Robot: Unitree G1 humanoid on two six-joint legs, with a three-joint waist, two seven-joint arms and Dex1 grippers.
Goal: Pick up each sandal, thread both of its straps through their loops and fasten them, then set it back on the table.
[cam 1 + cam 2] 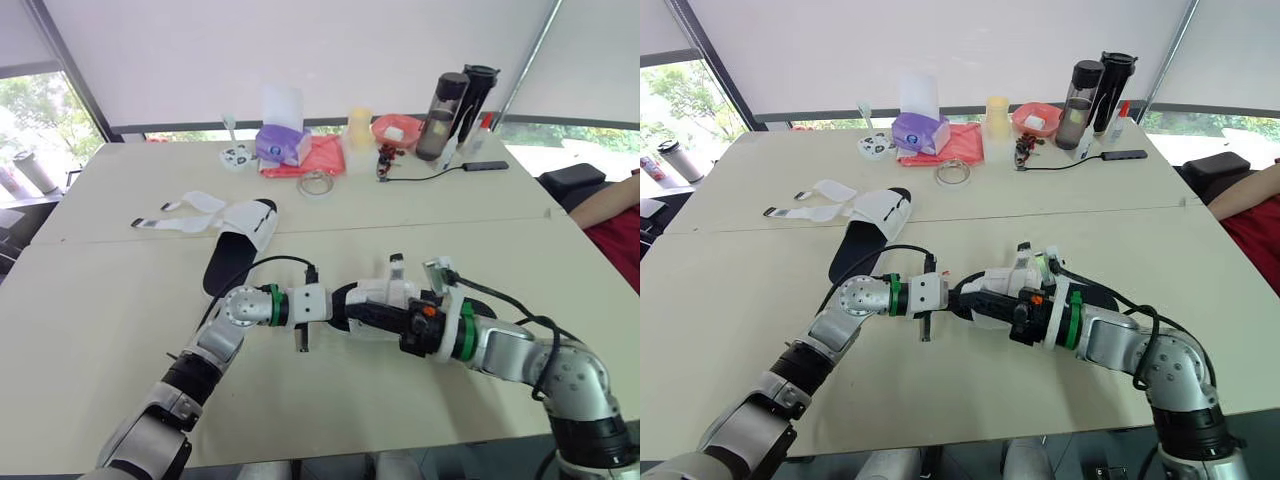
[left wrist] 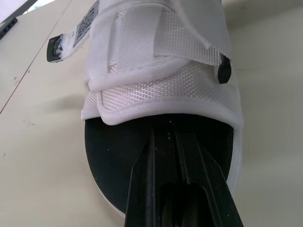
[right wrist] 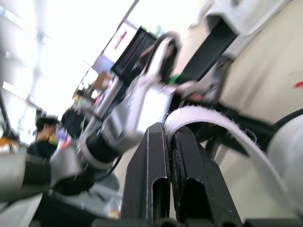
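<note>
Arms bent inward, meeting at desk (image 1: 120, 330) centre over one sandal (image 2: 161, 90). Left claw (image 2: 165, 135) fingers pressed together on the black insole; any grip unclear. Right claw (image 3: 169, 130) pinched tight on a white strap (image 3: 213, 123). At 10 o'clock, second sandal (image 1: 240, 235), straps loose. Bottles (image 1: 455, 100) at 1 o'clock, blinds behind. Wrists cover much of the near sandal.

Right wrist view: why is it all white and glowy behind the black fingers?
Right wrist view: bright light washes the background white beyond the right gripper and its strap. Left wrist view: even light; the sandal throws a soft shadow on the table.
</note>
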